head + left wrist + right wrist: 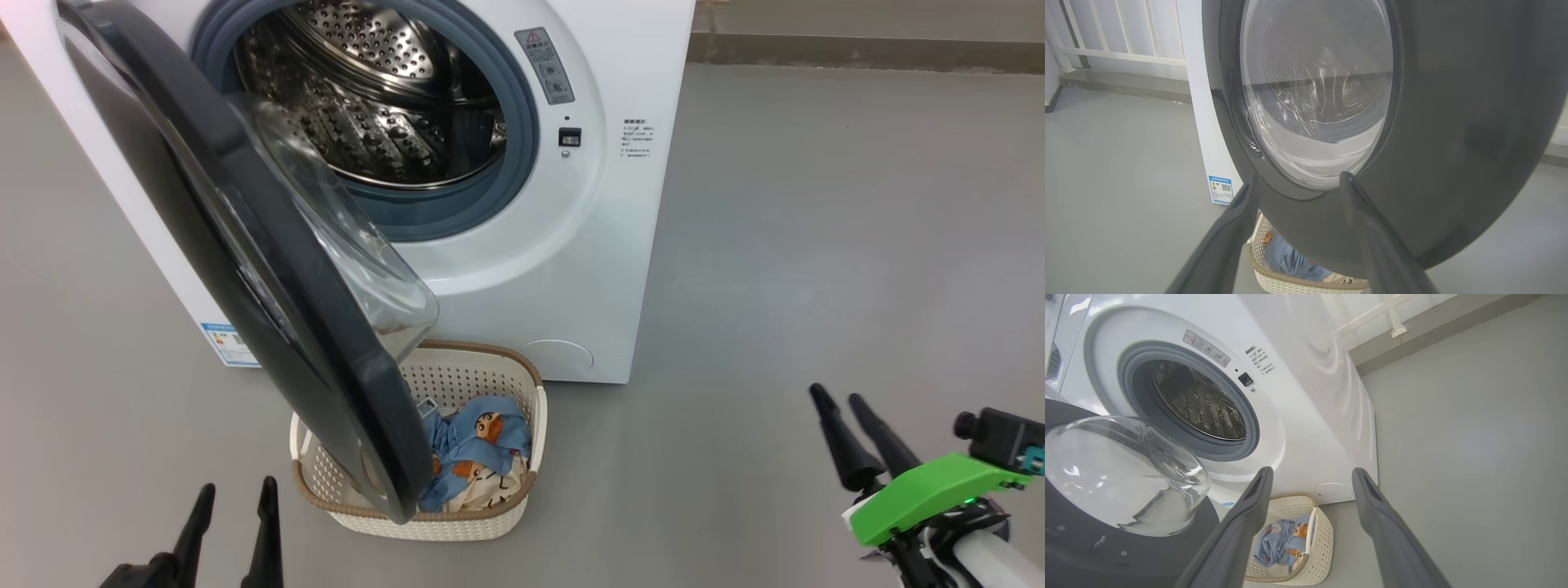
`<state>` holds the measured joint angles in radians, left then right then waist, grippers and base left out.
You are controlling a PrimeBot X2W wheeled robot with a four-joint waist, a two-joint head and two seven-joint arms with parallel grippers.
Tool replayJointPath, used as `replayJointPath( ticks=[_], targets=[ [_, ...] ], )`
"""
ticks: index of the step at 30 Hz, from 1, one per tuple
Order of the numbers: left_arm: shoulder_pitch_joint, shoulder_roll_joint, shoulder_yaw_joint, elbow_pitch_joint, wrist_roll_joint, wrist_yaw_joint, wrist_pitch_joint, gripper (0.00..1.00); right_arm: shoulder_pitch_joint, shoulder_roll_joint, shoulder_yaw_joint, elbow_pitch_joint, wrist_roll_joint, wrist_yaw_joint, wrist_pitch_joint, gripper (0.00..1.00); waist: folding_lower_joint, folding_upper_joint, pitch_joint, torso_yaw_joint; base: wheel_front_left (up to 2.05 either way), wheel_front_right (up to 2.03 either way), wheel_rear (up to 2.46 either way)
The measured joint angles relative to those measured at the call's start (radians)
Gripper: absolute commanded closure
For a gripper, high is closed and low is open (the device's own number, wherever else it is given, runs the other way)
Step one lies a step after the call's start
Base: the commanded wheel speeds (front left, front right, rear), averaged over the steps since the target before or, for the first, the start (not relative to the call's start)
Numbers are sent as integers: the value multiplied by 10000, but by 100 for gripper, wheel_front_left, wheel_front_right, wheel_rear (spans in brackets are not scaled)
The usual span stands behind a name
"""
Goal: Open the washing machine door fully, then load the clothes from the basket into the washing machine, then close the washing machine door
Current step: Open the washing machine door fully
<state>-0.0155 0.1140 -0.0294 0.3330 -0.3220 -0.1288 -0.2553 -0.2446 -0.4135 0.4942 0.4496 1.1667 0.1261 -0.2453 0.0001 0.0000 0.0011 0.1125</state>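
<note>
The white washing machine (pixel 620 245) stands ahead with its steel drum (pixel 367 98) exposed. Its black-rimmed door (pixel 269 269) hangs partly open, the glass bowl (pixel 1122 473) bulging out, and leans over the cream basket (pixel 522 408) on the floor. Light blue and cream clothes (pixel 482 449) lie in the basket (pixel 1323 539). My left gripper (pixel 233 498) is open at the lower left, near the door's outer face (pixel 1453 143), with nothing between its fingers. My right gripper (pixel 837 396) is open at the lower right, well away from the basket.
Grey floor (pixel 816 245) stretches to the right of the machine up to a low ledge (pixel 857 49). A white railing (pixel 1118 53) runs behind the machine on the left. A blue label sticker (pixel 224 343) marks the machine's lower left front.
</note>
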Motion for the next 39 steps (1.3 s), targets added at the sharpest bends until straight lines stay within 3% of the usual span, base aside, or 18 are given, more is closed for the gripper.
replayJointPath(
  ticks=[4, 8, 15, 26, 39],
  targets=[
    [1, -23, 109, -15, 10, 0, 0, 0, 139, 153, -1127, -27, -1657, 0, -40, 0, 0, 0, 14, -22, 0, 0, 0],
    [4, -63, 138, -25, 12, 0, 0, 0, 580, 826, -2266, -336, -3003, 0, -42, 0, 0, 0, 12, -30, 0, 0, 0],
    [10, -79, 165, -48, 81, 0, 0, 0, 1281, 1457, -3404, -945, -4608, 0, -42, 0, 0, 0, 34, 45, 0, 0, 0],
    [12, -96, 221, -69, 82, 0, 0, 0, 2082, 1967, -3687, -1175, -5419, 0, -42, 0, 0, 0, 48, 92, 0, 0, 0],
    [11, -102, 221, -69, 82, 0, 0, 0, 2335, 2136, -3693, -1104, -5534, 0, -42, 0, 0, 0, 68, 102, 0, 0, 0]
  ],
)
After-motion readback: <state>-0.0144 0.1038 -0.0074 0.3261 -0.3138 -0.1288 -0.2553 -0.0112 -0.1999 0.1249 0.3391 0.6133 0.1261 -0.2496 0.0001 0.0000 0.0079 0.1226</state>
